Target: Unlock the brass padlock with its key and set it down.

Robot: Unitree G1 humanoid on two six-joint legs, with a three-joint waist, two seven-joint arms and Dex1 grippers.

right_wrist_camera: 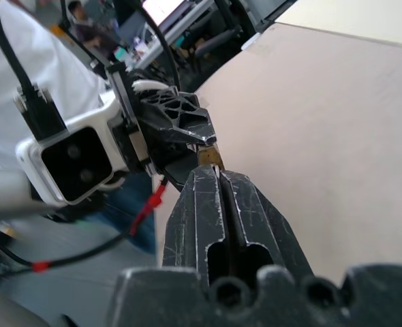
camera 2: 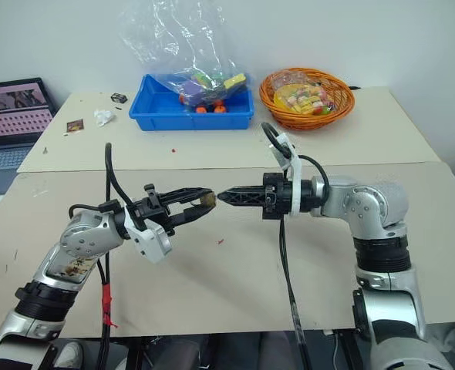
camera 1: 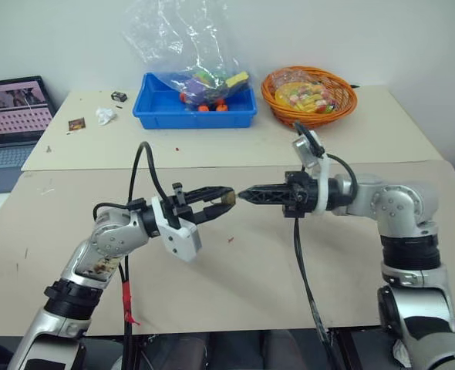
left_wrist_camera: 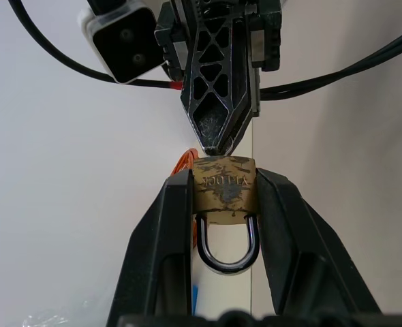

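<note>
Brass padlock (left_wrist_camera: 223, 189) clamped between left gripper (camera 1: 216, 202) fingers above the table (camera 1: 251, 277), shackle pointing back toward the wrist. Right gripper (camera 1: 247, 193) pressed together, tips meeting the lock's end. Key not discernible.

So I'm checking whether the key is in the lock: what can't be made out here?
- Key: hidden in the left wrist view by the shut right tool against the padlock.
- Keyhole: covered by that tip.
- Shackle: its ends are hidden behind the body, so locked or unlocked is unclear.

Padlock (left_wrist_camera: 224, 189) between left gripper (camera 1: 226, 197) fingers, right gripper (camera 1: 243, 194) tip touching it; bin (camera 1: 194, 113) left of basket (camera 1: 308, 96) behind.
</note>
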